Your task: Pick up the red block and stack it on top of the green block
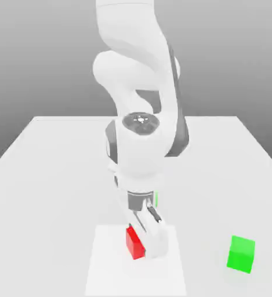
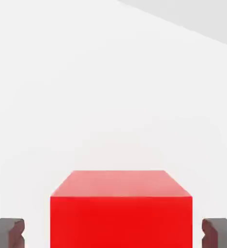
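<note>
The red block [image 1: 134,243] [image 2: 120,208] rests on the white table near the front, under the arm. My gripper [image 1: 141,248] [image 2: 113,235] is lowered over it, with one dark fingertip [image 2: 7,232] on each side of the cube. A narrow gap shows between each pad and the red faces, so the jaws stand open around the block without touching it. The green block [image 1: 241,253] sits on the table toward the exterior view's right, well apart from the red one and from the hand.
The white table [image 1: 45,174] stretches back to a far edge behind the arm. A lighter square patch [image 1: 109,272] marks the surface under the red block. The arm's bulky white links [image 1: 138,145] rise above the hand.
</note>
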